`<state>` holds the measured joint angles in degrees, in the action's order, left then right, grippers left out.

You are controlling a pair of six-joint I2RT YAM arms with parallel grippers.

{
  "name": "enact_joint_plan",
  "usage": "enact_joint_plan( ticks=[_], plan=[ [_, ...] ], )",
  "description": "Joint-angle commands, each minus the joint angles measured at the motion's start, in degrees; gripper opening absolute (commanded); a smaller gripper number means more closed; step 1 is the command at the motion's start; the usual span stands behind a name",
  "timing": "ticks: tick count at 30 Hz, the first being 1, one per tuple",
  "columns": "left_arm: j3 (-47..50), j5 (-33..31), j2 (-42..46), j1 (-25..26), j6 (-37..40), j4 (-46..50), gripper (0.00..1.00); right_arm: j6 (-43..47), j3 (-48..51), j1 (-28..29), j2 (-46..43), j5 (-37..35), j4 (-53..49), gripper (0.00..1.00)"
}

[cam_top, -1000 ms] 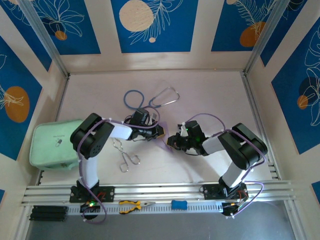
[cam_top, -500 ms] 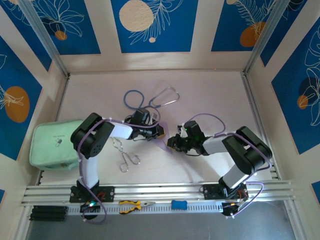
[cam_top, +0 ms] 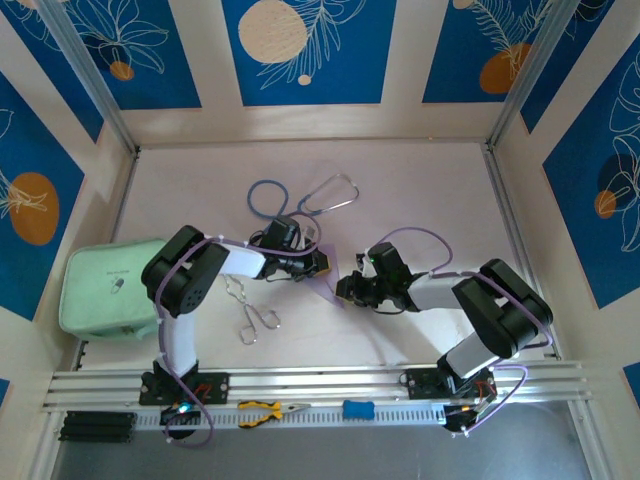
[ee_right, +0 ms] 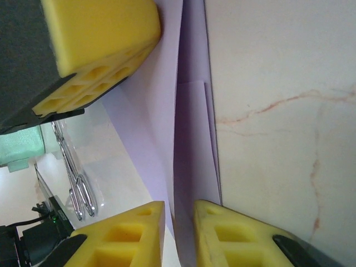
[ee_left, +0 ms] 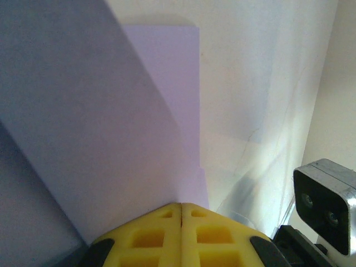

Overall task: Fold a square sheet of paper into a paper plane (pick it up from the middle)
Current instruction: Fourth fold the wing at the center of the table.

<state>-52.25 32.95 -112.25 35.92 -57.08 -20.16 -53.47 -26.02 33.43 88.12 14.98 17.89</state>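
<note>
The pale lilac sheet of paper [cam_top: 327, 283] lies folded into a narrow, pointed shape on the table between my two grippers. In the left wrist view its layered flaps [ee_left: 111, 139] fan out from my left gripper [ee_left: 182, 204], which is shut on the paper's edge. My left gripper [cam_top: 318, 262] holds the upper end in the top view. In the right wrist view a raised fold of the paper [ee_right: 192, 139] runs up from my right gripper [ee_right: 179, 204], whose jaws stand slightly apart around it. My right gripper [cam_top: 346, 288] sits at the paper's lower right end.
A stethoscope [cam_top: 300, 198] lies behind the grippers. Metal forceps [cam_top: 250, 310] rest left of the paper, also seen as forceps [ee_right: 78, 183] in the right wrist view. A mint-green pouch [cam_top: 105, 288] sits at the far left. Pliers [cam_top: 265, 410] lie on the front rail.
My right gripper's jaws have parted a little around the fold, and the right arm's elbow has swung out to the right. The left arm has not moved.
</note>
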Motion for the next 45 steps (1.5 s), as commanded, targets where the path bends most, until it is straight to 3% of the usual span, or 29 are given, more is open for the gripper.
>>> enact_joint_plan(
  ticks=[1, 7, 15, 23, 34, 45],
  plan=[
    [0.0, -0.6, -2.2, 0.2, 0.7, 2.9, 0.02, 1.9, 0.4, 0.3, -0.1, -0.8, -6.2, 0.19],
    [0.1, -0.7, -2.2, 0.3, 0.4, 2.6, 0.02, 1.3, 1.1, -0.5, 1.0, 1.8, -3.9, 0.12],
    [0.3, -0.6, -2.2, 0.3, 0.4, 2.4, 0.02, 3.3, 1.0, -0.5, -1.6, 0.8, -7.4, 0.23],
    [0.3, -0.4, -2.5, 0.3, -0.1, 1.5, 0.02, 5.5, 0.6, 0.6, 0.1, -1.6, -9.6, 0.26],
    [0.5, -0.3, -2.4, 0.2, -0.1, 1.4, 0.02, 5.2, 0.6, 0.8, 0.6, -2.6, -9.5, 0.14],
    [0.7, -0.2, -2.3, 0.2, -0.3, 1.3, 0.02, 6.0, 1.1, 0.7, -3.7, -3.1, -12.5, 0.24]
  ],
)
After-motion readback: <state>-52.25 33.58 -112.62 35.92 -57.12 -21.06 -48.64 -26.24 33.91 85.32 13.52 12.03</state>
